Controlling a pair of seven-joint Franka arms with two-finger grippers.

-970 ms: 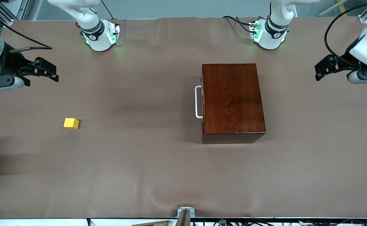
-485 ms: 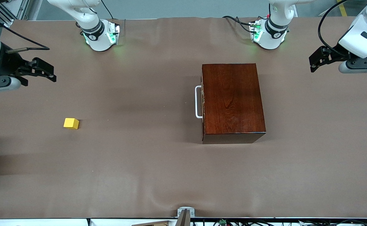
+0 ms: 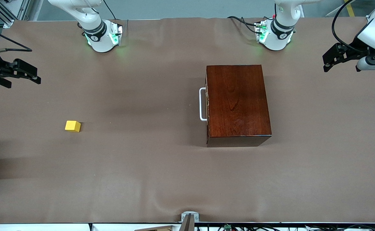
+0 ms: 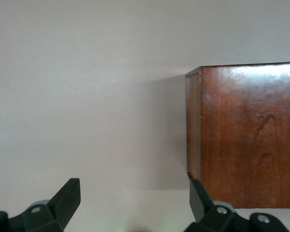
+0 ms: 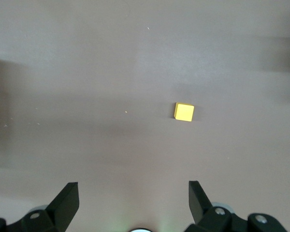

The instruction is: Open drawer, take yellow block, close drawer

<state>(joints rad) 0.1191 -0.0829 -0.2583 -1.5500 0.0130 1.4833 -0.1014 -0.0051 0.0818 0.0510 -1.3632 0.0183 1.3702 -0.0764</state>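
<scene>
I am seeing drawer (image 3: 207, 105) sitting shut, yellow block (image 3: 72, 126) lying below released right gripper (image 3: 32, 76), released left gripper (image 3: 328, 62) hovering beside box (image 3: 237, 101).

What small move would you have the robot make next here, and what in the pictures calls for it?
Probably none beyond parking. The drawer sits shut in its box, the yellow block lies on the table toward the right arm's end, and the left pincer and right pincer, both open, hang over the table's ends, holding nothing.

robot lab: two arm bases (image 3: 102, 37) bolted on brown-covered table (image 3: 142, 176), loose cables (image 3: 238, 20)
</scene>
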